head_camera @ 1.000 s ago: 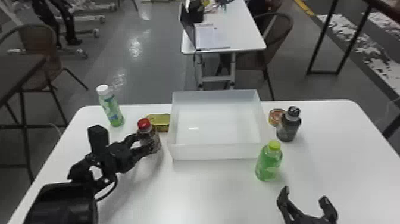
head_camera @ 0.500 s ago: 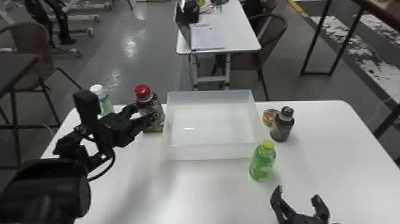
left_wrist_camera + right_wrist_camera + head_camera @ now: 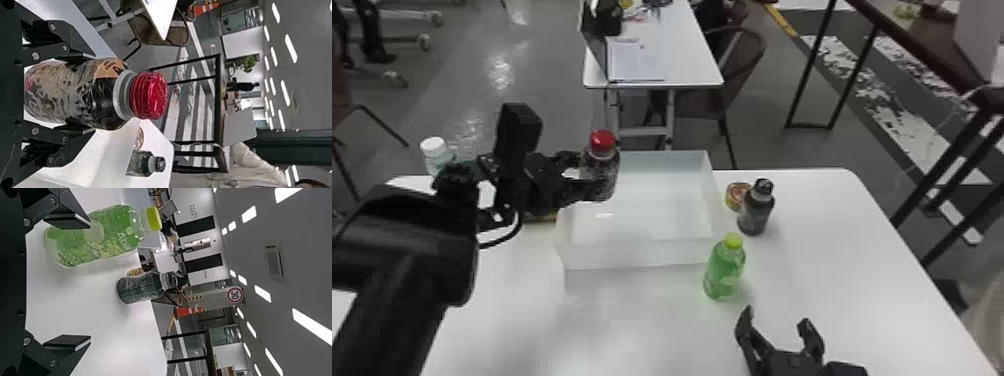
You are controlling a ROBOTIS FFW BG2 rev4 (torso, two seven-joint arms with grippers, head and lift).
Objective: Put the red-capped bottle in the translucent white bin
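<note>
One bottle, the red-capped bottle (image 3: 604, 167), is up in the jaws of our left gripper (image 3: 589, 175) in the head view. It is about upright, with its red cap above the jaws. The translucent white bin (image 3: 637, 252) is just below and to the right of those jaws, and the bottle hides part of its left side. A white-capped bottle (image 3: 434, 152) is well to their left. Our right gripper (image 3: 776, 320) is low over the desk (image 3: 822, 280), its jaws wide apart with no thing between them. A green bottle (image 3: 724, 270) stands near these jaws, ahead and to the left. Farther ahead of them are a dark bottle (image 3: 755, 210) and a small round tin (image 3: 736, 195).

In the left wrist view, we see the jaws touch the red-capped bottle on two sides. They are open only as wide as the bottle, and its cap pokes out past their tips.

In the right wrist view, our jaws are far apart and hold nothing. The green bottle is near one jaw, and the dark bottle is farther off.
</note>
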